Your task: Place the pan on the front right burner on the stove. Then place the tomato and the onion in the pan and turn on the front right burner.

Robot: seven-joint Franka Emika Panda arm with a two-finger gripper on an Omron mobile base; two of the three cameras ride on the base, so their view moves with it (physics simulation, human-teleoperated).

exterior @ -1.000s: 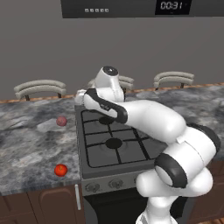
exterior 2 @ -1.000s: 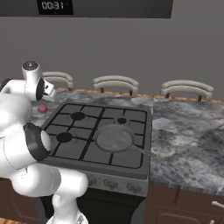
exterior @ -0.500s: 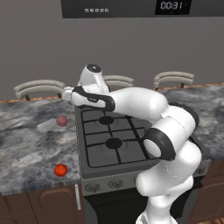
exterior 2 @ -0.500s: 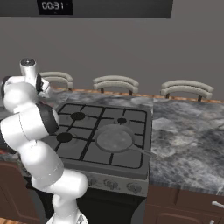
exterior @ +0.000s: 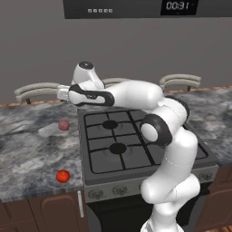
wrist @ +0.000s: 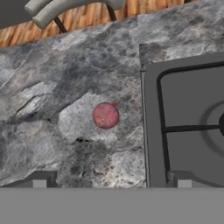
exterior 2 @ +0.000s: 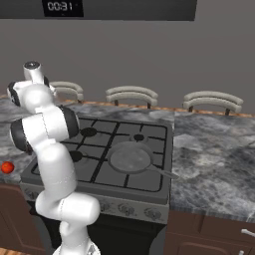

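With the pan [exterior 2: 130, 156] already on the stove [exterior 2: 99, 174] at centre frame, the arm has swung left over the past second, its gripper [wrist: 111, 183] spread empty above the onion [wrist: 105, 115], the tomato [exterior: 63, 176] waiting lower left, suggesting the onion goes first.

Bench [exterior: 27, 140]: grey marbled stone top, running both sides of the cooker. Dark brown cabinet fronts [exterior: 41, 213] below. Pale curved chair backs [exterior 2: 132, 93] in a row behind the bench. Overhead, a dark appliance with digital clock [exterior: 180, 5]. Plain grey wall [exterior 2: 149, 55].
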